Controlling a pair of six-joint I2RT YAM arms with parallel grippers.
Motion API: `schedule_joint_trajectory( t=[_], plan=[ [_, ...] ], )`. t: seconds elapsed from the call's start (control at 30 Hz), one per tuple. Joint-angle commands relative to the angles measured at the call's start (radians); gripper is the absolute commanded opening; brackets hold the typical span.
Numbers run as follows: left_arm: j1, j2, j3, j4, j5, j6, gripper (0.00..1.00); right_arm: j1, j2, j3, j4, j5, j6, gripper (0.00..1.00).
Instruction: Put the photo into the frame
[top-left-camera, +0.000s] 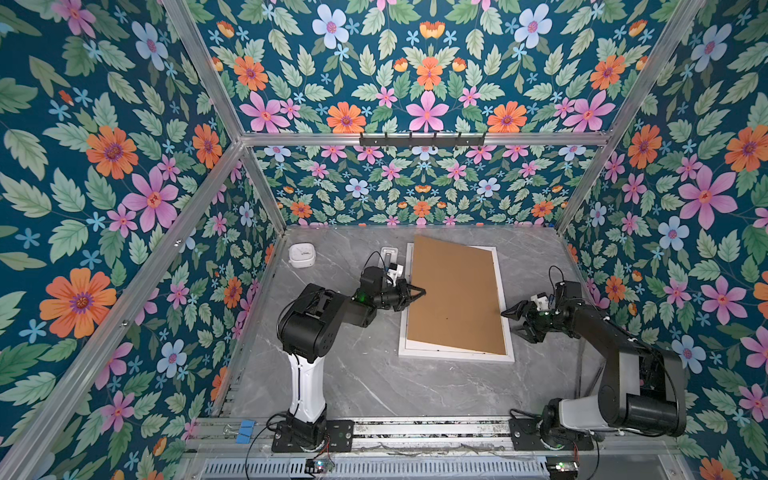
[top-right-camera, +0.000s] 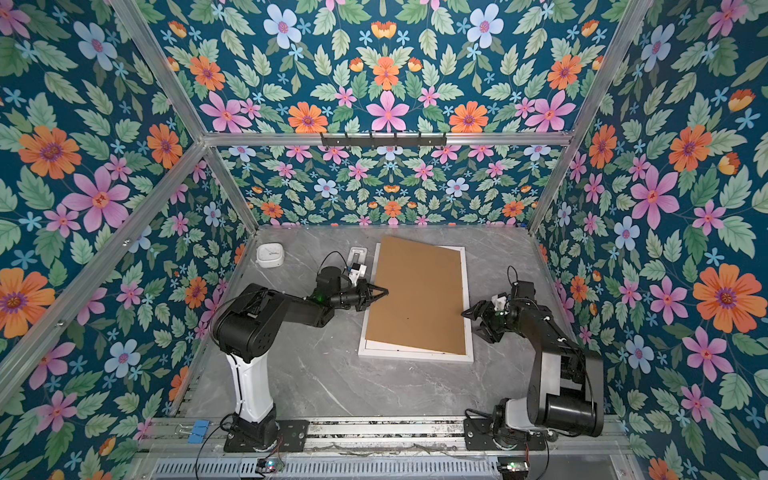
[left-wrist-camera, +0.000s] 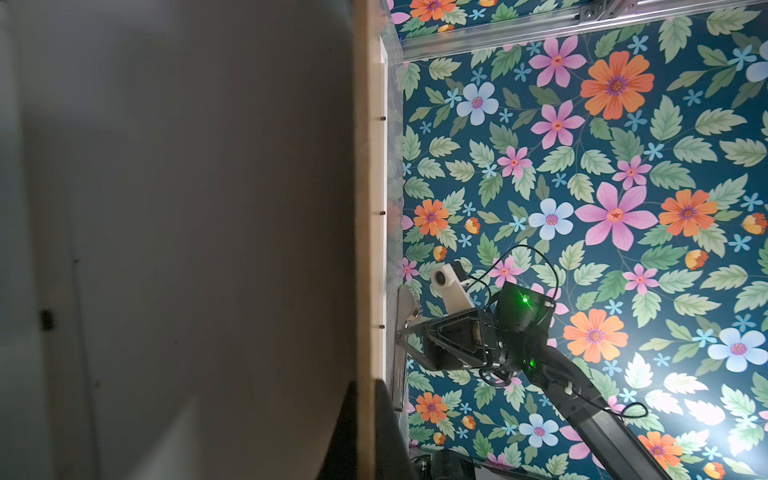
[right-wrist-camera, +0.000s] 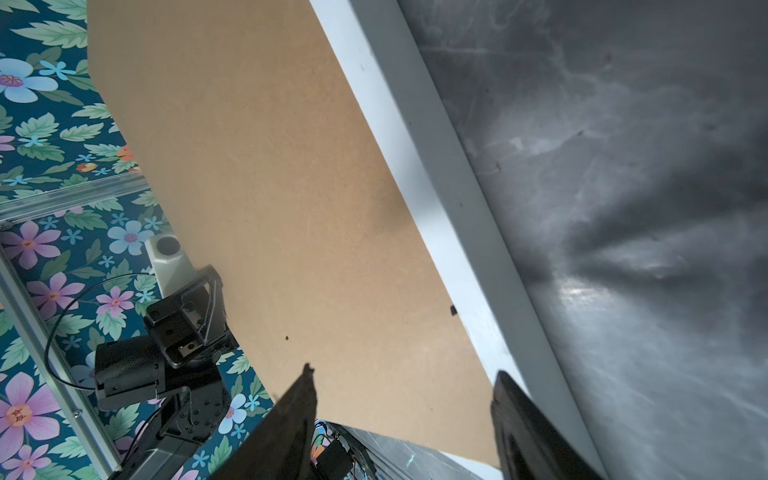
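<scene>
The frame (top-left-camera: 453, 356) lies flat on the table (top-left-camera: 374, 386), a brown board (top-left-camera: 457, 291) askew over it. At the frame's left edge the left gripper (top-left-camera: 420, 292) seems to pinch the board; the right gripper (top-left-camera: 510, 323) gapes beside the frame's right edge.

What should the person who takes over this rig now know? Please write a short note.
Left hand: shut on the left edge of the plain brown rectangular backing board, lifted askew over the large white rectangular picture frame.
Right hand: open, empty, at the board's right edge.
Frame: flat on the grey marble table.
Glossy photo print: not visible, perhaps under the board.
Done: unclear. Left: check the photo, seat the board squarely.
</scene>
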Motion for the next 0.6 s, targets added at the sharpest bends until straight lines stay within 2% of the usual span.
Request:
schedule_joint_trajectory(
  t=[0.0,0.27,0.57],
  plan=[
    [-0.002,-0.004,0.007,-0.119,-0.027,0.105,0.07,0.000,0.003,0.011,0.011,-0.008,-0.003,0.67],
    [-0.005,-0.023,0.071,-0.352,-0.080,0.250,0.14,0.000,0.008,0.003,0.007,-0.008,-0.012,0.67],
    [-0.031,-0.019,0.126,-0.489,-0.124,0.310,0.17,0.001,0.024,0.001,0.012,-0.013,-0.013,0.67]
  ],
)
